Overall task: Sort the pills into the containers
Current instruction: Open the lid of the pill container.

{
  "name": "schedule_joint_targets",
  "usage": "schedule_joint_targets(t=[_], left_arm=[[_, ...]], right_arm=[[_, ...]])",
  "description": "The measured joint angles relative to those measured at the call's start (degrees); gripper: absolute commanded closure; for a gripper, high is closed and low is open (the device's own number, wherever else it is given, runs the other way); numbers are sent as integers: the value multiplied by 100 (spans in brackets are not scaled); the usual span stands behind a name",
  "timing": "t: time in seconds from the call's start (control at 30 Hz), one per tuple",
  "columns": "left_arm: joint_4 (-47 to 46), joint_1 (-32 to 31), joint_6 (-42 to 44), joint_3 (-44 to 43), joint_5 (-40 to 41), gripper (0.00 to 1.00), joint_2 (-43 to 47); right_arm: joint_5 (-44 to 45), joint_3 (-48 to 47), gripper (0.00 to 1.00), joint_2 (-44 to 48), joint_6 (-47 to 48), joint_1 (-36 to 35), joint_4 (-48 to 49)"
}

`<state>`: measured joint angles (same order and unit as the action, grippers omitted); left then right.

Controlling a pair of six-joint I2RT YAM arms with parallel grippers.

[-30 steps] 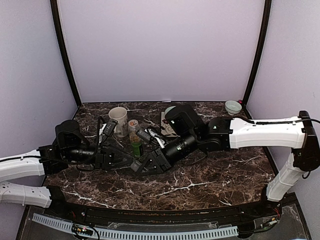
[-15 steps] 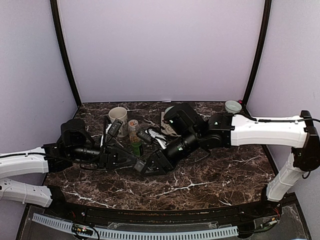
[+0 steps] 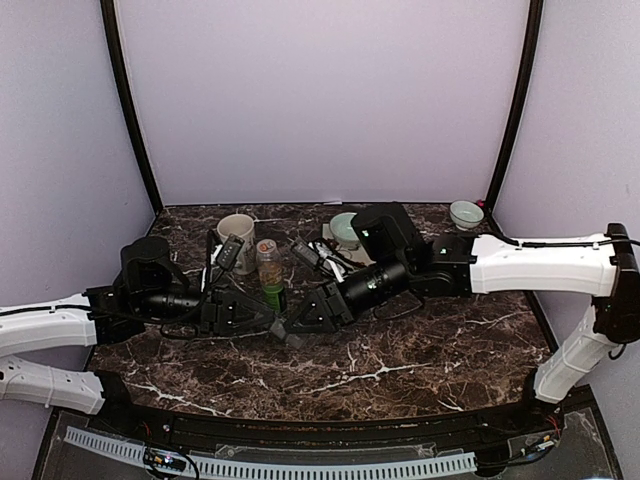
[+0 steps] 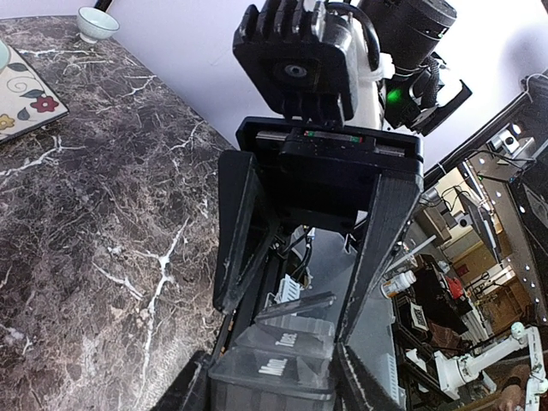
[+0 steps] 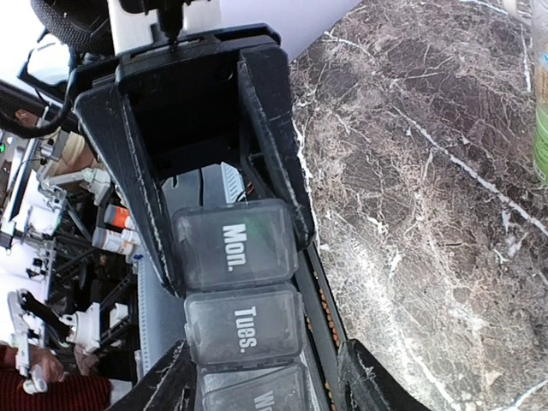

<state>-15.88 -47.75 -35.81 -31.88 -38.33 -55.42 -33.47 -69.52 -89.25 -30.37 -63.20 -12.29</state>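
The containers (image 5: 235,282) are one dark grey strip of lidded compartments marked Mon., Tues. and a third one cut off by the frame. It hangs between my two grippers above the table's front middle (image 3: 288,330). My left gripper (image 4: 274,387) is shut on the Mon. end (image 4: 272,370). My right gripper (image 5: 261,381) stands open astride the other end, with a gap on one side. The far lid (image 4: 295,306) stands slightly ajar. No pills show singly in any view.
A cream mug (image 3: 236,240) and a clear bottle (image 3: 268,272) stand behind the grippers. A pale green bowl (image 3: 343,228) sits on a floral mat (image 3: 330,252). A small bowl (image 3: 466,213) is at the back right corner. Marble tabletop (image 3: 430,340) lies to the right.
The right arm has drawn back to the right, uncovering the pale green bowl. The left arm moved right a second ago, then held still. The strip stays between the grippers.
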Motion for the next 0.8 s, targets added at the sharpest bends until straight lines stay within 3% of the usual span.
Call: schedule_joint_targets(t=[0.27, 0.5, 0.8], left_arm=[[-2, 0, 2, 24, 2, 100, 48], [0, 0, 4, 44, 4, 100, 96], [31, 0, 24, 44, 59, 100, 109]], right_arm=[[-173, 249, 42, 140, -308, 153, 363], [-190, 387, 50, 249, -415, 177, 518], [-96, 431, 47, 330, -358, 177, 369]])
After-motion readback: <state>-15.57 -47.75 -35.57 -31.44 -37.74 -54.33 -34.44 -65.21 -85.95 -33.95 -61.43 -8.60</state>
